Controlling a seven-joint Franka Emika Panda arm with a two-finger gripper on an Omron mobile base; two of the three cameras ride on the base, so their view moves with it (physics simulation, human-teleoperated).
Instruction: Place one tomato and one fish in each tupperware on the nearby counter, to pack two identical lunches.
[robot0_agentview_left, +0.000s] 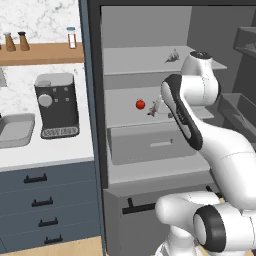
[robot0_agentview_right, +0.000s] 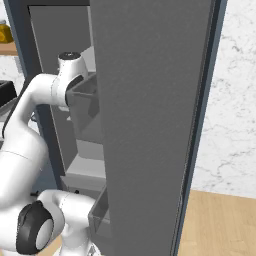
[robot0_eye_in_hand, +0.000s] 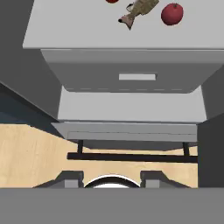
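Observation:
On the middle fridge shelf lie a red tomato (robot0_agentview_left: 140, 104) and a brownish fish (robot0_agentview_left: 155, 108), side by side. The hand view has the same fish (robot0_eye_in_hand: 139, 10) and tomato (robot0_eye_in_hand: 172, 13) at its top edge, plus the rim of another tomato (robot0_eye_in_hand: 112, 1). My gripper (robot0_eye_in_hand: 112, 179) is open with nothing between its fingers, well back from that shelf and above the drawer. Another fish (robot0_agentview_left: 172, 56) lies on the top shelf. One tupperware (robot0_agentview_left: 15, 129) sits on the white counter (robot0_agentview_left: 50, 150), left of the coffee machine.
A grey pull-out drawer (robot0_eye_in_hand: 131, 76) juts out below the shelf. The open fridge door (robot0_agentview_right: 150, 125) walls off the right side. A coffee machine (robot0_agentview_left: 56, 105) stands on the counter, and spice bottles (robot0_agentview_left: 72, 37) stand on the wooden shelf above.

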